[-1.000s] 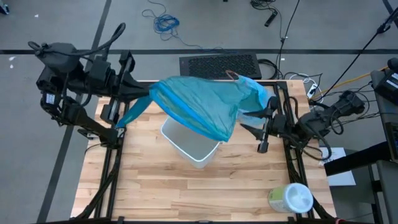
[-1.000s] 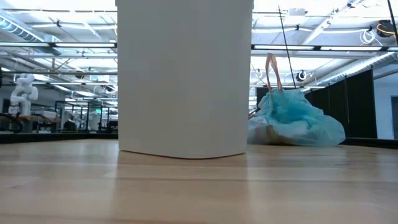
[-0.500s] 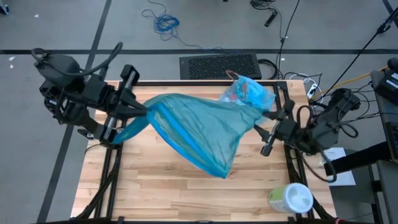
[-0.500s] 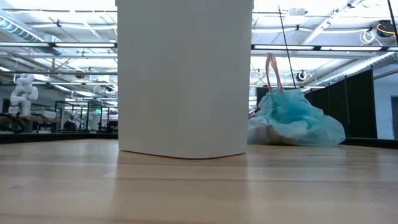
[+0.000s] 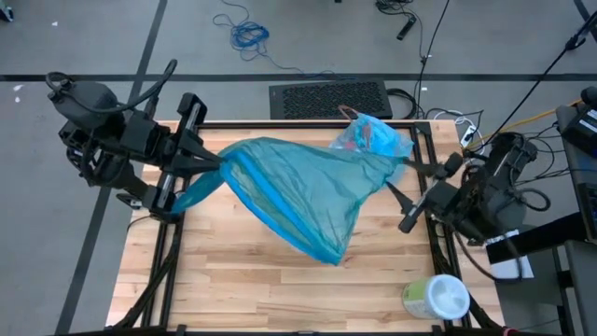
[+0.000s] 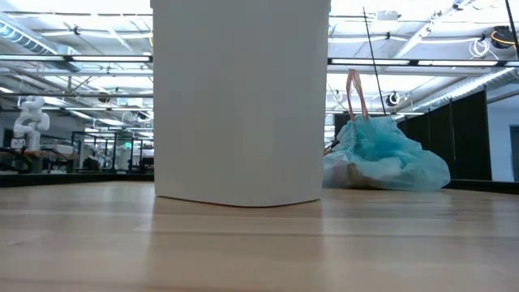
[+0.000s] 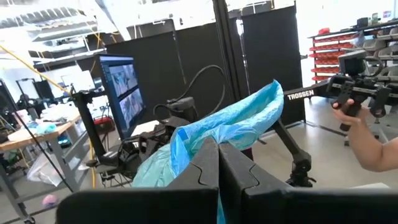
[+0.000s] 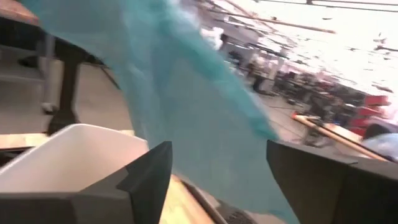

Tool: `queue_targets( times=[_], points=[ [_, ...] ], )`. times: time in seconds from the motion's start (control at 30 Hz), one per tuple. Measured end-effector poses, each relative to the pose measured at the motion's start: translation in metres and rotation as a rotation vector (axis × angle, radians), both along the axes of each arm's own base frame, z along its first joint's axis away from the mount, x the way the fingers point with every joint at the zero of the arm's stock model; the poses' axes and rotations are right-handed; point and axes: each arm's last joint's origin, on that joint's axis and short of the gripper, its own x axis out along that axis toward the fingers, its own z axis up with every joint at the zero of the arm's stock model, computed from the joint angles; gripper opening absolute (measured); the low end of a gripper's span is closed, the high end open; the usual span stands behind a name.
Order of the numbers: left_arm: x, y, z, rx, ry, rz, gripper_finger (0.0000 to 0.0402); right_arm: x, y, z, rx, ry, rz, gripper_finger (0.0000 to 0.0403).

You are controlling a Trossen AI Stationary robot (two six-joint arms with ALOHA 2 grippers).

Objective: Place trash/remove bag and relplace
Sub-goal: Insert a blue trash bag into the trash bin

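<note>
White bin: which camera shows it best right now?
The low view: the white bin fills the middle of the frame, upright on the table. The right wrist view shows only its rim; overhead, the bag covers it; the left wrist view misses it.

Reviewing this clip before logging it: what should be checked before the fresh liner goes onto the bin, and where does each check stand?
1. Left gripper shut on the thin translucent blue plastic liner: ok.
2. Right gripper gripping the liner's other edge: not ok, jaws open.
3. Liner mouth spread open: not ok.
4. White plastic bin upright on the wooden table: ok.
5. Tied-off full blue bag clear of the bin: ok, at the table's far edge.
</note>
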Motion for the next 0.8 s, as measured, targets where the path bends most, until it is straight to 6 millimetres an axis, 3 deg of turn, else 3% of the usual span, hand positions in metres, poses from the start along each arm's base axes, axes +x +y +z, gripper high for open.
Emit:
queue_targets(
  times=[0.17,0.43,0.67,0.8],
  points=[
    [0.000,0.000,0.000,0.000,-0.001,0.000,0.0000,-0.006,0.002,0.007,-0.001,0.009,-0.012,0.0283],
    [0.000,0.000,0.000,0.000,-0.005,0.000,0.0000,-0.002,-0.002,0.009,-0.002,0.003,-0.021,0.0282],
    [0.002,-0.001,0.003,0.021,-0.044,0.004,0.0000,0.031,0.005,-0.002,-0.016,-0.055,0.169,0.0256],
    [0.007,-0.002,0.001,0.028,-0.036,0.022,0.0000,0.049,0.007,-0.012,-0.022,-0.036,0.139,0.0248]
  ],
)
